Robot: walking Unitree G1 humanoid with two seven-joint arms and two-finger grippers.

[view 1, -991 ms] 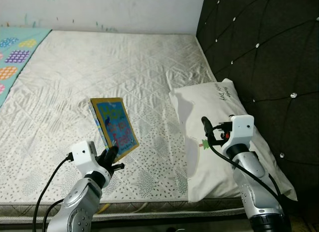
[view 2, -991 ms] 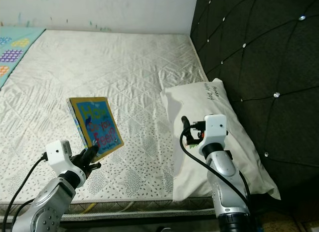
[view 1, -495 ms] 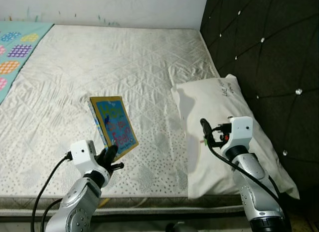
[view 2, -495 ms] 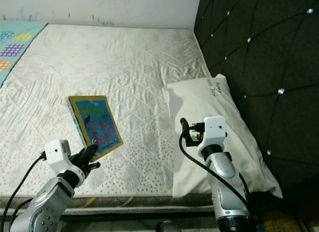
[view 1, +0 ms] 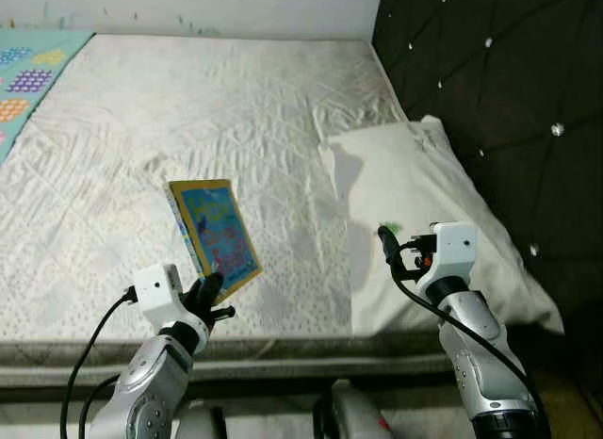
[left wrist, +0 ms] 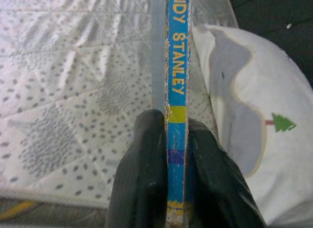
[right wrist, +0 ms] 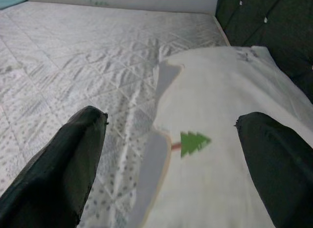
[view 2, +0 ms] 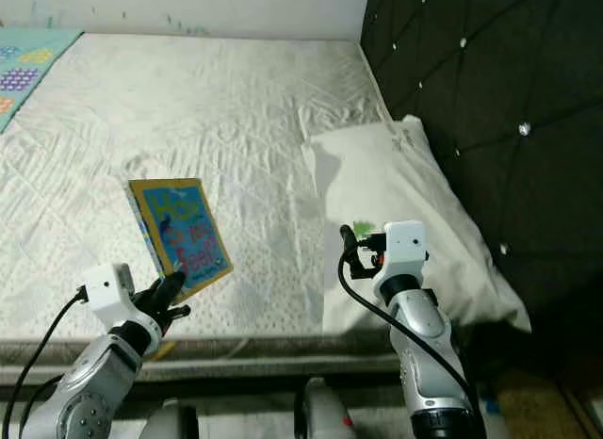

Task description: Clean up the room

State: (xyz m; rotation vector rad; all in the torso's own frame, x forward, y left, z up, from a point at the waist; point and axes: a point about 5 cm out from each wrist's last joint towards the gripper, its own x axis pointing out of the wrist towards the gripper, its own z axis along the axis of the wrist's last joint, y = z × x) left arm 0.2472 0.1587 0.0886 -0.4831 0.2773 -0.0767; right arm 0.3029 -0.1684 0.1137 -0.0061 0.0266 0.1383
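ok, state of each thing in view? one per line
book: lifted off the bed, held tilted by its lower edge
left end effector: shut on the book
right end effector: open, empty, above the pillow
pillow: lying flat against the headboard
mattress: bare, wrinkled

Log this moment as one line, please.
left gripper: shut on book, raised above mattress | right gripper: open, above pillow

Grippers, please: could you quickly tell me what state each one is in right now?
Left gripper: shut on the book, held up over the mattress.
Right gripper: open, holding nothing, above the pillow.
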